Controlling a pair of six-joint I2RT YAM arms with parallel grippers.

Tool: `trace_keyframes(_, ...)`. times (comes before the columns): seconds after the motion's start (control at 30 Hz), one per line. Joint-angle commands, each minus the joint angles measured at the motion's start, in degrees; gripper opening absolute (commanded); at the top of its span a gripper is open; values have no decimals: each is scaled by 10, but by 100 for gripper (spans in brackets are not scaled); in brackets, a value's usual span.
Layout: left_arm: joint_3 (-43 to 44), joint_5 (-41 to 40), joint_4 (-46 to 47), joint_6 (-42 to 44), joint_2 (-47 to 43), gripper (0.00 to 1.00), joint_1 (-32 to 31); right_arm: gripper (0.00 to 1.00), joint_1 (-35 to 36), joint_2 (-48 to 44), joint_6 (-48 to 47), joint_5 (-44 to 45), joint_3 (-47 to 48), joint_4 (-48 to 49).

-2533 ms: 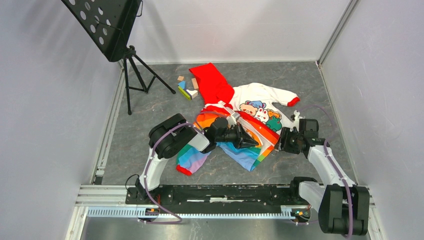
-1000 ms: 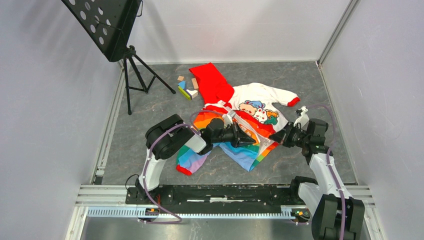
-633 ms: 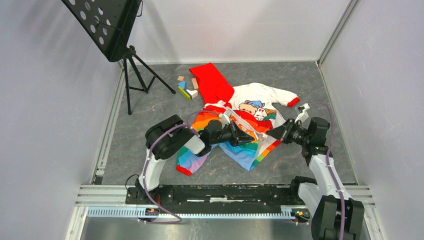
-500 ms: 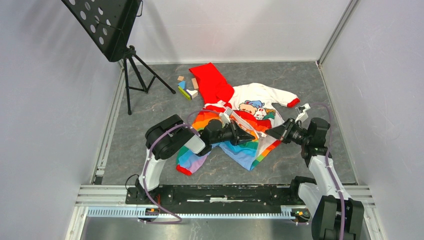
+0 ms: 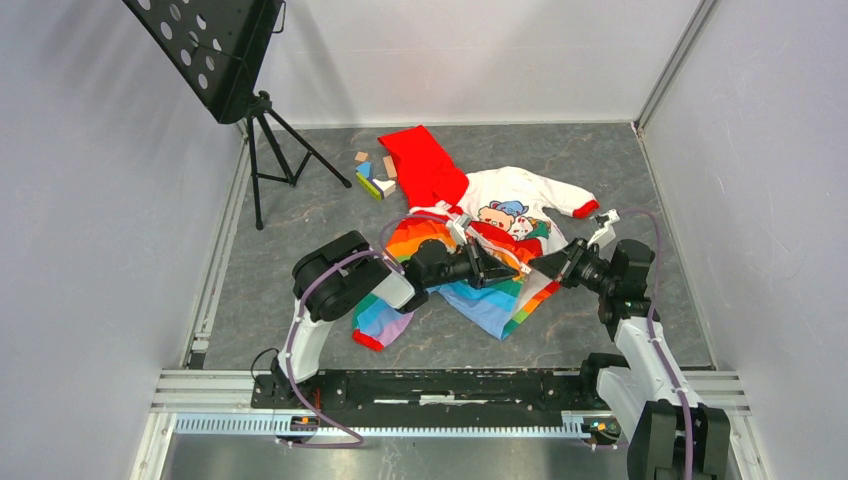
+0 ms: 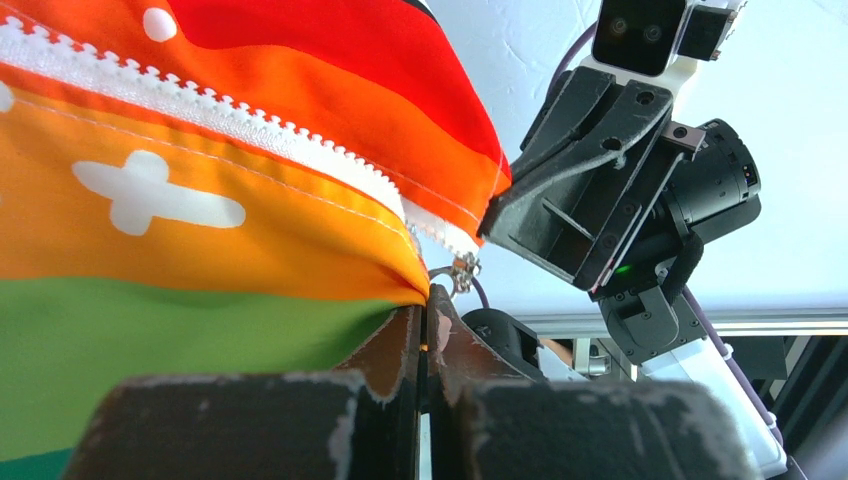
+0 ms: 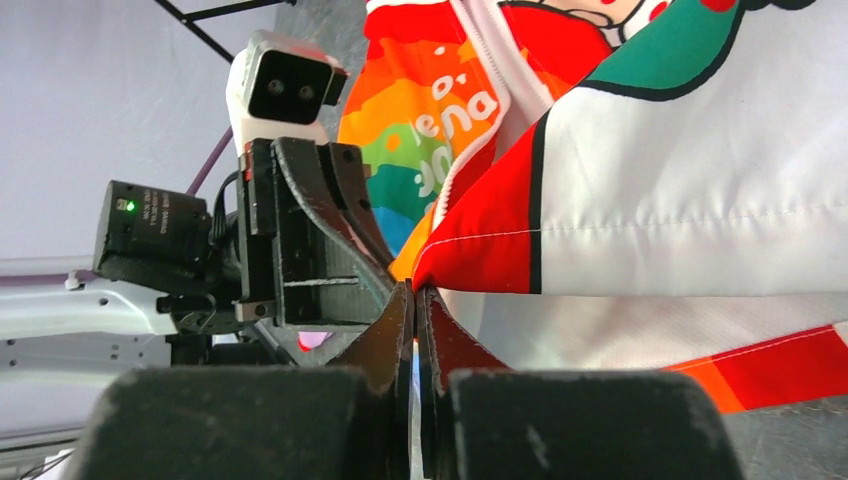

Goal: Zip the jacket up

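Note:
The jacket (image 5: 515, 205) lies unzipped on the grey table, red hood (image 5: 420, 165) at the back and the white bear panel to the right. My left gripper (image 6: 425, 300) is shut on the hem corner of the rainbow front, just below the white zipper (image 6: 250, 120); a small metal zipper pull (image 6: 462, 272) dangles beside its tips. My right gripper (image 7: 414, 295) is shut on the red corner of the white panel (image 7: 690, 200). Both held corners are lifted off the table. In the top view the left gripper (image 5: 512, 268) and the right gripper (image 5: 538, 264) nearly touch tip to tip.
A black music stand (image 5: 215, 50) on a tripod stands at the back left. Several small coloured blocks (image 5: 372, 176) lie left of the hood. White walls close in the table on three sides, and a metal rail (image 5: 400, 420) runs along the near edge.
My right gripper has swung left and slightly back with its jacket corner, closing the gap to the left gripper. The left gripper has shifted only a little.

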Motion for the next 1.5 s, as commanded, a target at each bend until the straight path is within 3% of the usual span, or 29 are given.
trace_keyframes(0.0, -13, -9, 56, 1, -16, 2, -2, 0, 2, -8, -24, 34, 0, 5)
trace_keyframes(0.5, -34, -19, 82, 3, -23, 2, -2, 0, 2, -17, 38, 18, -41, 67)
trace_keyframes(0.73, -54, -28, 99, 8, -28, 2, -1, 0, 2, -20, 130, -2, -74, 162)
trace_keyframes(1.1, -83, -62, 162, -2, -29, 2, 0, 0, 1, -17, 177, -12, -87, 218)
trace_keyframes(1.23, -78, -69, 193, -25, -14, 2, -1, 0, 1, -8, 214, -19, -108, 286)
trace_keyframes(1.47, -78, -78, 195, -19, -22, 2, -1, 0, 1, 6, 227, -21, -125, 327)
